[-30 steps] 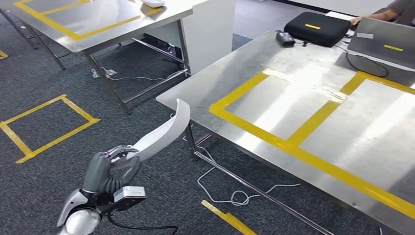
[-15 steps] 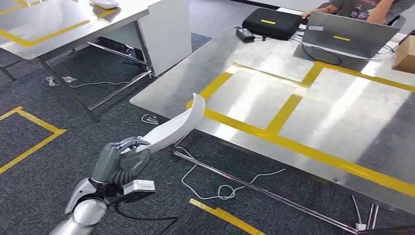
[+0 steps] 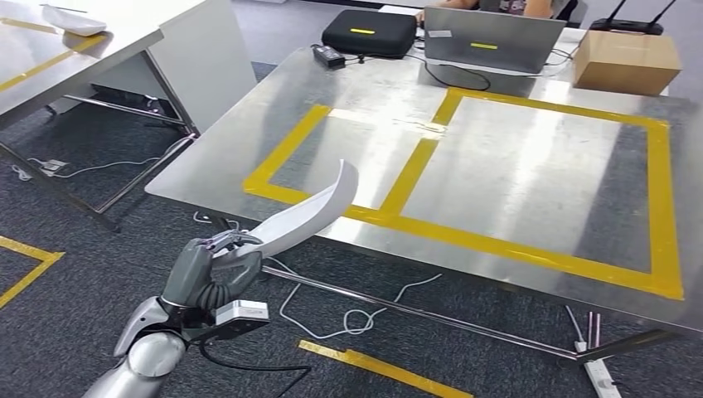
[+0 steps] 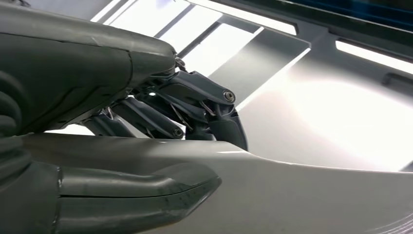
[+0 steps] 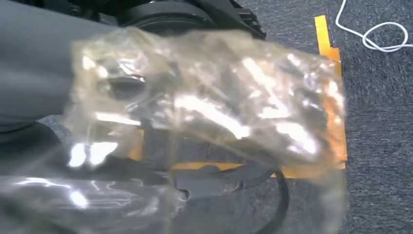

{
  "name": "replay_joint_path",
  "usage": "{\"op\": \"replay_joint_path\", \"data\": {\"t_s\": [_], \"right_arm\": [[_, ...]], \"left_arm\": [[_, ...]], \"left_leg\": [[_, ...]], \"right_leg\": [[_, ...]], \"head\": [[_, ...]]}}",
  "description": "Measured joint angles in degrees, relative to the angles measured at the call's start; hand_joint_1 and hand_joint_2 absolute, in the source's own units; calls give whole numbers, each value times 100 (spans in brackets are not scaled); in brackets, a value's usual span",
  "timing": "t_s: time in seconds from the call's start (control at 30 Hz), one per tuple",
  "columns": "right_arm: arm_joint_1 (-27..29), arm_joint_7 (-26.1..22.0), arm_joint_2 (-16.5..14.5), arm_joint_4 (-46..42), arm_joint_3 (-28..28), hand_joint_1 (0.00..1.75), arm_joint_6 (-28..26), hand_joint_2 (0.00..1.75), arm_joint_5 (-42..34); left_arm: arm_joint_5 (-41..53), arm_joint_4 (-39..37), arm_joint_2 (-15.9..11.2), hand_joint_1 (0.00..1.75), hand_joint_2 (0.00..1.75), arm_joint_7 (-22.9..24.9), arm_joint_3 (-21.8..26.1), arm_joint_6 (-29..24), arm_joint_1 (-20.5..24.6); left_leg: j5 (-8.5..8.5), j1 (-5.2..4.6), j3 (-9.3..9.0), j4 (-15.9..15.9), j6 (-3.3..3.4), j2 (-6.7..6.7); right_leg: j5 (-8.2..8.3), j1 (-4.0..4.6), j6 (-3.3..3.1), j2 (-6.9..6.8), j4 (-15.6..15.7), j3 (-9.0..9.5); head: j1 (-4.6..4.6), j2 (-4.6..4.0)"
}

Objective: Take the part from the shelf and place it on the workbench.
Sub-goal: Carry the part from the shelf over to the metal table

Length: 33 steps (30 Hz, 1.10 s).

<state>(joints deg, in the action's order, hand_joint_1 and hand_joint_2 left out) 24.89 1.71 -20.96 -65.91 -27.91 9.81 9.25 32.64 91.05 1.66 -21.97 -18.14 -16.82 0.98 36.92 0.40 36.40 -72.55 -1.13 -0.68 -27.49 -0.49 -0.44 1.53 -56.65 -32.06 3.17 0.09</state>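
One curved white part [image 3: 303, 217] sits gripped in the left robot hand [image 3: 207, 274], not yet on the surface [image 3: 530, 166].

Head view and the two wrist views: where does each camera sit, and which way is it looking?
Head view: high on the body, looking forward and down at the workbench; shows the left hand holding the white part.
Left wrist view: behind the left hand, looking along the white part.
Right wrist view: at the right wrist, facing the carpet, behind crinkled clear plastic; hand unclear.
Shared: head and left wrist views both show the hand gripping the part.
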Motion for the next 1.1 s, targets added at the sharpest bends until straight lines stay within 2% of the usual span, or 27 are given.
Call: {"op": "replay_joint_path", "data": {"t_s": [0.03, 0.07, 0.1, 0.13, 0.17, 0.2, 0.23, 0.3, 0.33, 0.37, 0.43, 0.47, 0.5, 0.53, 0.57, 0.6, 0.63, 0.67, 0.7, 0.73, 0.8, 0.83, 0.9, 0.97, 1.03, 1.1], "right_arm": [[-16, -21, 0, 27, -27, 0, 28, 0, 34], [-31, -36, 0, 50, -51, 0, 49, 0, 60], [-46, -49, 0, 70, -72, 0, 64, 0, 77], [-64, -59, 0, 89, -90, 0, 72, 0, 89], [-81, -65, 1, 104, -104, 0, 77, 0, 98], [-91, -68, 1, 118, -119, 0, 78, 0, 105], [-93, -71, 2, 130, -131, 0, 79, 0, 112], [-82, -72, 2, 153, -156, 0, 81, 0, 120], [-80, -74, 2, 163, -167, 0, 82, 0, 122], [-87, -75, 2, 172, -175, 0, 83, 0, 123], [-114, -78, 2, 181, -190, 0, 82, 0, 127], [-125, -77, 2, 186, -195, 0, 82, 0, 131], [-127, -77, 2, 193, -201, 0, 82, 0, 135], [-125, -77, 2, 200, -205, 0, 82, 0, 137], [-121, -77, 2, 208, -208, 0, 81, 0, 137], [-119, -77, 2, 214, -210, 0, 81, 0, 137], [-121, -77, 2, 217, -212, 0, 81, 0, 137], [-129, -78, 2, 219, -212, 0, 81, 0, 137], [-137, -80, 2, 220, -212, 0, 83, 0, 138], [-142, -83, 2, 222, -213, 0, 85, 0, 143], [-137, -93, 2, 232, -222, 0, 98, 0, 157], [-134, -99, 2, 237, -230, 0, 108, 0, 169], [-143, -110, 2, 243, -249, 0, 131, 0, 196], [-173, -126, 2, 252, -275, 0, 157, 0, 240], [-199, -148, 2, 268, -303, 0, 188, 0, 296], [-206, -158, 2, 277, -315, 0, 204, 0, 323]], "left_arm": [[-15, -30, -2, 175, 175, 2, -16, 21, 24], [-27, -54, -2, 175, 175, 2, -30, 35, 53], [-34, -73, -2, 175, 175, 2, -41, 45, 84], [-37, -89, -2, 175, 175, 2, -48, 52, 114], [-39, -101, -1, 175, 175, 2, -54, 55, 138], [-40, -112, -1, 175, 175, 2, -62, 56, 158], [-42, -121, -1, 175, 175, 2, -72, 57, 174], [-44, -137, 7, 175, 175, 2, -100, 59, 204], [-44, -144, 15, 175, 175, 2, -114, 59, 218], [-44, -151, 25, 175, 175, 2, -125, 60, 229], [-44, -170, 36, 175, 175, 2, -135, 62, 232], [-44, -182, 37, 175, 175, 2, -136, 62, 229], [-44, -196, 37, 175, 175, 2, -136, 63, 226], [-44, -207, 37, 175, 175, 2, -137, 63, 226], [-44, -215, 37, 175, 175, 2, -138, 63, 228], [-44, -218, 37, 175, 175, 2, -138, 63, 229], [-44, -219, 38, 175, 175, 2, -138, 63, 231], [-46, -220, 37, 175, 175, 3, -138, 63, 233], [-50, -220, 37, 175, 175, 3, -138, 68, 236], [-59, -220, 38, 175, 175, 4, -139, 78, 239], [-71, -222, 45, 175, 175, 11, -156, 124, 252], [-66, -225, 50, 175, 175, 23, -168, 152, 267], [-21, -238, 53, 175, 175, 61, -192, 193, 306], [75, -274, 52, 175, 175, 112, -222, 204, 341], [188, -329, 52, 175, 175, 169, -268, 208, 372], [239, -358, 52, 175, 175, 194, -291, 209, 387]], "left_leg": [[-84, -1, 18, -14, 16, 12], [-274, -2, -70, 202, 42, 37], [-517, -2, -227, 572, 76, 108], [-705, 0, -390, 948, 118, 235], [-823, 2, -520, 1269, 151, 350], [-863, 0, -590, 1458, 173, 438], [-843, -6, -605, 1523, 186, 472], [-865, -5, -607, 1588, 218, 371], [-887, 4, -615, 1624, 247, 308], [-909, 16, -622, 1659, 277, 234], [-924, 13, -621, 1685, 309, 83], [-923, 5, -616, 1683, 313, 2], [-921, -1, -613, 1682, 314, -79], [-918, -4, -613, 1681, 312, -156], [-914, -5, -618, 1680, 306, -226], [-906, -5, -629, 1680, 294, -290], [-894, -14, -643, 1677, 275, -348], [-877, -31, -655, 1668, 249, -400], [-865, -49, -663, 1659, 222, -447], [-857, -65, -669, 1651, 195, -493], [-839, -65, -677, 1642, 142, -565], [-805, -55, -677, 1617, 109, -525], [-636, -29, -605, 1418, 52, -310], [-307, -9, -341, 814, 25, -89], [-25, 2, -24, 137, 11, -6], [47, 2, 95, -104, 8, 3]], "right_leg": [[4, 5, -1, 77, -3, 0], [8, 10, 2, 154, -6, 5], [12, 13, 8, 230, -9, 10], [18, 19, 22, 299, -13, 7], [28, 19, 42, 366, -21, -11], [42, 11, 71, 423, -29, -43], [60, -2, 109, 474, -30, -80], [85, -21, 186, 545, -26, -153], [40, -14, 216, 470, -80, -199], [-68, -5, 241, 339, -237, -286], [-440, -1, 281, 17, -898, -595], [-612, -9, 302, -60, -1289, -773], [-702, -14, 318, -97, -1564, -892], [-688, -17, 330, -118, -1643, -913], [-563, -17, 333, -145, -1466, -801], [-376, -16, 327, -199, -1094, -585], [-220, -6, 315, -314, -653, -335], [-105, 5, 285, -406, -280, -117], [-56, 19, 254, -470, -52, 15], [-55, 33, 222, -491, 39, 64], [-34, 32, 154, -379, 46, 51], [-21, 22, 125, -328, 53, 47], [8, -6, 71, -248, 70, 56], [23, -9, 40, -159, 68, 41], [32, -5, 25, -54, 64, 25], [34, -3, 23, -9, 62, 20]], "head": [[-1, 0], [-1, 0], [-1, 0], [-6, 0], [-8, 0], [-11, 0], [-13, 0], [-8, 0], [-25, 0], [-51, 0], [-101, 0], [-109, 0], [-108, 0], [-109, 0], [-109, 0], [-110, 0], [-111, 0], [-110, 0], [-106, 0], [-103, 0], [-96, 0], [-93, 0], [-76, 0], [-67, 0], [-67, 0], [-66, 0]]}}
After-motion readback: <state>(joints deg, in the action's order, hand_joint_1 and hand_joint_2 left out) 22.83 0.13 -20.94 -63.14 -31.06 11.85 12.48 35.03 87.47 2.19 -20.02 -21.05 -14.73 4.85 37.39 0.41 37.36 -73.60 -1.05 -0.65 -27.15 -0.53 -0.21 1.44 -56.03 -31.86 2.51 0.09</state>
